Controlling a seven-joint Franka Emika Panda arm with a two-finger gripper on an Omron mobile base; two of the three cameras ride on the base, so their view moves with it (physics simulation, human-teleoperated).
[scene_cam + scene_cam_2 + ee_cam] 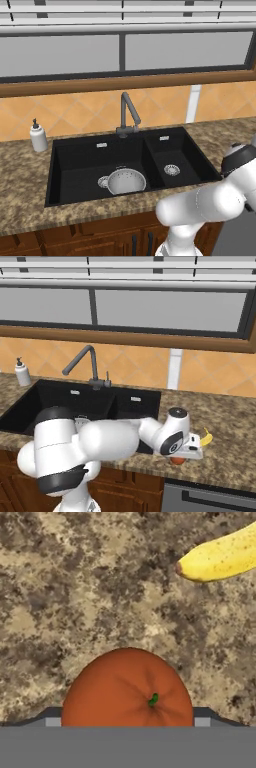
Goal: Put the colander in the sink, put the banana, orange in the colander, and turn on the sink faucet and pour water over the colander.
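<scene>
With the colander [126, 181] already in the sink's [80, 155] larger basin, the gripper [127, 722] straddles the orange [127, 689] on the counter right of the sink, jaws apparently closing; next, squeeze and lift.

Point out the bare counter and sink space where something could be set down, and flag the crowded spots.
Free: the granite counter between the soap dispenser and the front edge; the small basin; the large basin's left half, beside the colander. Crowded: right of the sink, where the gripper straddles the orange with the banana close by.
</scene>
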